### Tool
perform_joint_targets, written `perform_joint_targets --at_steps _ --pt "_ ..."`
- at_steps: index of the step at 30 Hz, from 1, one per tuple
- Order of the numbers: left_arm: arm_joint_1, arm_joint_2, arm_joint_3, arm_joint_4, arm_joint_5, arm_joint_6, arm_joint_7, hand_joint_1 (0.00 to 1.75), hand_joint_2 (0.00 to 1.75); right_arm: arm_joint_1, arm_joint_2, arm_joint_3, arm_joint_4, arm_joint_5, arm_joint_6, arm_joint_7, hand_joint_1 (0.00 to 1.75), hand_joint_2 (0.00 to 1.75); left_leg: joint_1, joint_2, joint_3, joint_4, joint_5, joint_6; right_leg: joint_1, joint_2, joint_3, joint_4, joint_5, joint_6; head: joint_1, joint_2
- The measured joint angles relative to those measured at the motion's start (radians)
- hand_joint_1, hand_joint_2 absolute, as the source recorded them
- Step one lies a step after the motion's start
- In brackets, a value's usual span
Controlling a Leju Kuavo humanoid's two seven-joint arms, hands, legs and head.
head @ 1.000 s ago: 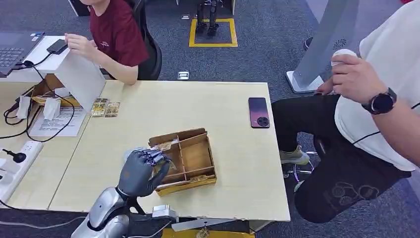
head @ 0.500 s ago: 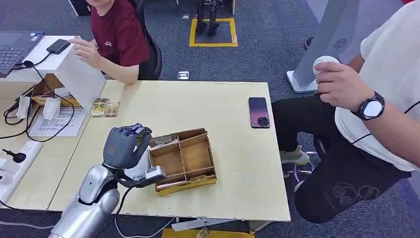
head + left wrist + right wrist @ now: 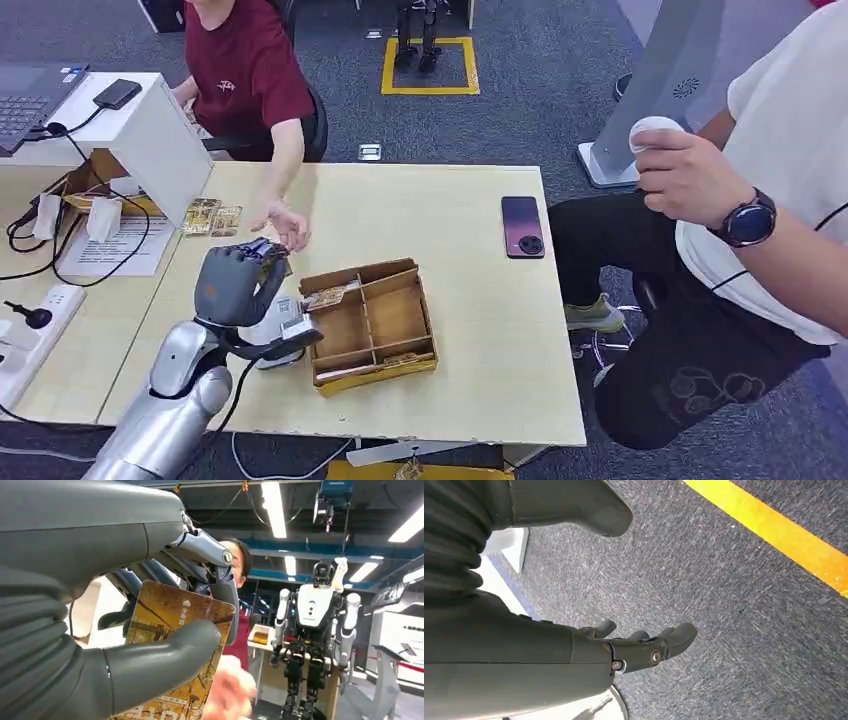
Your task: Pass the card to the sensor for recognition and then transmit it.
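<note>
The left hand holds the card between thumb and fingers. A person's hand is just beside it. The right hand hangs open, holding nothing.

Robotics lab set up like an office. Left hand is raised over a pale desk; grey carpet beyond it with a yellow taped square on the floor. Further left of the hand: laptop, cables, power strip. Past the hand in the left wrist view, a white humanoid stands under ceiling strip lights. Two people sit at the desk.
</note>
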Motion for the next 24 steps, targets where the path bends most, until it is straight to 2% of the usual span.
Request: perform_joint_targets --at_steps 16,17,18,19,20,24 --pt "-0.014 0.0 0.041 0.038 0.016 0.002 -0.015 1.75 1.75 0.0 0.001 0.011 0.0 0.0 0.0 0.0 0.0 1.75 0.0 0.0 0.0 0.0 0.0 0.0 0.0 0.0 0.0 0.0 0.0 0.0 0.0 0.0" --pt "-0.014 0.0 0.042 0.038 0.016 0.002 -0.016 1.66 1.75 0.0 0.001 0.012 0.0 0.0 0.0 0.0 0.0 1.75 0.0 0.0 0.0 0.0 0.0 0.0 0.0 0.0 0.0 0.0 0.0 0.0 0.0 0.0" --pt "-0.014 0.0 0.042 0.039 0.016 0.002 -0.018 1.01 1.75 0.0 0.001 0.013 0.0 0.0 0.0 0.0 0.0 1.75 0.0 0.0 0.0 0.0 0.0 0.0 0.0 0.0 0.0 0.0 0.0 0.0 0.0 0.0" --pt "-0.014 0.0 0.043 0.04 0.016 0.003 -0.018 1.01 1.75 0.0 0.001 0.013 0.0 0.0 0.0 0.0 0.0 1.75 0.0 0.0 0.0 0.0 0.0 0.0 0.0 0.0 0.0 0.0 0.0 0.0 0.0 0.0" --pt "-0.014 0.0 0.043 0.042 0.017 0.003 -0.018 0.0 1.75 0.0 0.001 0.014 0.0 0.0 0.0 0.0 0.0 1.75 0.0 0.0 0.0 0.0 0.0 0.0 0.0 0.0 0.0 0.0 0.0 0.0 0.0 0.0" --pt "-0.013 -0.001 0.046 0.042 0.022 0.011 -0.018 0.0 1.75 0.0 0.001 0.014 0.0 0.0 0.0 0.0 0.0 1.75 0.0 0.0 0.0 0.0 0.0 0.0 0.0 0.0 0.0 0.0 0.0 0.0 0.0 0.0"
